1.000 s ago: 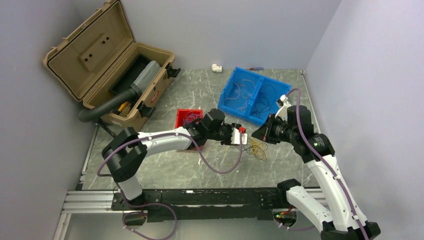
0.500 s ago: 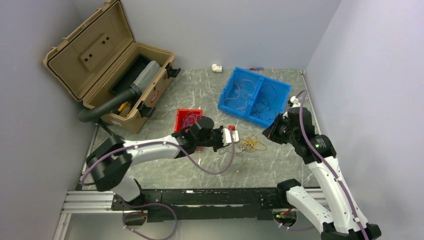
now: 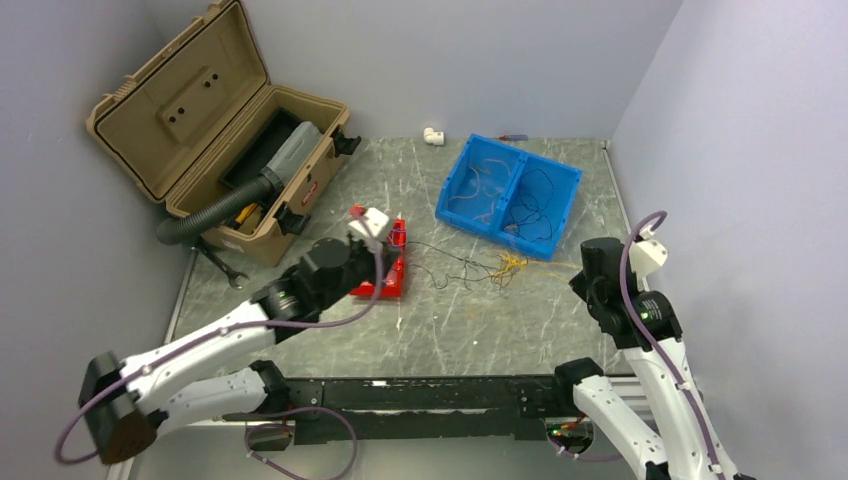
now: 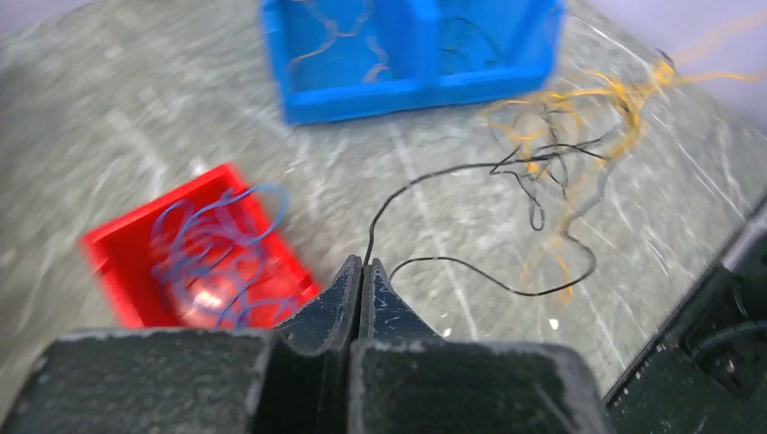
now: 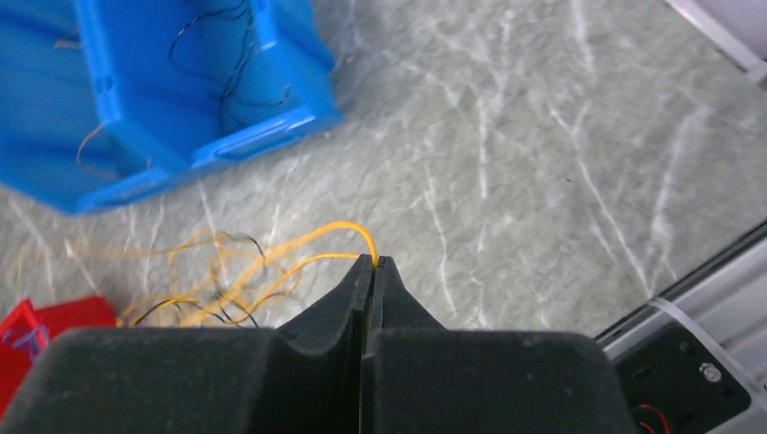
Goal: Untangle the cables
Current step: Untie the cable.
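Grey marbled tabletop (image 3: 440,320) from overhead, and on it the tangle of thin yellow-orange and black cables (image 3: 505,266). It lies between the two arms, just in front of a blue two-compartment plastic bin (image 3: 462,195). A small red plastic tray (image 3: 398,280) sits by the left arm, and an open tan hard-shell toolbox (image 3: 190,110) is far left. From up here the jaws are too small to read.

Left wrist, rather blurred: the left gripper (image 4: 362,264) has its dark matte fingers pressed flat together, nipping one hair-thin black strand (image 4: 425,176) that arcs off to the tangle. This view shows the looping blue wires (image 4: 213,240) in the red tray.

Right wrist: the right gripper (image 5: 373,262) is pinched tight on a glossy yellow-orange strand (image 5: 330,229) curving back to the knot. Fine black wires (image 5: 231,54) lie in the bin's nearer compartment.
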Controlling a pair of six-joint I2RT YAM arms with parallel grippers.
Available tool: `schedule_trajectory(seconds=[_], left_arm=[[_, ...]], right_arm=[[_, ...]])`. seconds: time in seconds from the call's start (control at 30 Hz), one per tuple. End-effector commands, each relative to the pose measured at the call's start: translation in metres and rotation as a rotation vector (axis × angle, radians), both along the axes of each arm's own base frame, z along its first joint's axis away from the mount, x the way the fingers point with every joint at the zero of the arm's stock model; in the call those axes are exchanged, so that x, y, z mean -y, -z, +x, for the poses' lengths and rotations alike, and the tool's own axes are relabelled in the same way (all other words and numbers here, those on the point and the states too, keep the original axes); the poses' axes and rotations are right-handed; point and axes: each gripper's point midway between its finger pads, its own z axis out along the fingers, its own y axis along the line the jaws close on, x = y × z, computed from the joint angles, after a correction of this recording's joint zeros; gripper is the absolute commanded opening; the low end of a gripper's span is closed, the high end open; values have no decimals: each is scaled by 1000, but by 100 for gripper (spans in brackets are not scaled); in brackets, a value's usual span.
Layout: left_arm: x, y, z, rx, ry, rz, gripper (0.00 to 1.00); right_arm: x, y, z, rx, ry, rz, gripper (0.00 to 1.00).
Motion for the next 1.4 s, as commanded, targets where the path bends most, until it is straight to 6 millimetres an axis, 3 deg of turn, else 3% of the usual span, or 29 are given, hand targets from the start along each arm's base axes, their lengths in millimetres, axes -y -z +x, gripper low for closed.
schedule_trajectory(seconds=[0.0,0.1,0.27,0.43,0.6,0.77,0.87,0.93,1.0,1.03,1.07,1.13,1.2,1.27,1.37], left_arm=[[-90,9,9,-120,-392,-63,0],[-131,-5,2,-115,-520,-132,0],[-171,-23,-13,-95,-641,-173,0],[-164,-43,-20,-47,-543,-186,0],[-185,-69,-24,-13,-607,-150,0],[-154,-110,-37,112,-356,-185,0],[-126,-117,-45,126,-202,-191,0],[-109,-115,-47,114,-122,-171,0],[-99,-113,-47,97,-73,-150,0],[-97,-111,-47,86,-70,-142,0],[-97,-110,-47,79,-69,-135,0],[-97,-109,-48,82,-63,-136,0],[-97,-108,-49,92,-59,-145,0],[-100,-107,-50,95,-69,-148,0],[-105,-101,-49,91,-93,-142,0]], right_arm=[[37,-4,-17,48,231,-63,0],[47,-9,-24,84,304,-65,0],[61,-23,-33,159,390,-73,0],[49,-28,-18,174,276,-75,0],[39,-25,-7,111,165,-121,0],[6,-3,6,69,-28,-54,0],[-20,1,17,101,-191,-12,0],[-35,3,20,98,-278,12,7],[-44,8,20,70,-327,31,5],[-47,11,21,58,-344,41,8],[-51,13,21,49,-365,50,20],[-69,16,21,41,-465,88,68],[-85,17,20,25,-574,107,92],[-112,20,15,-7,-754,132,94],[-135,26,15,-31,-861,123,95]])
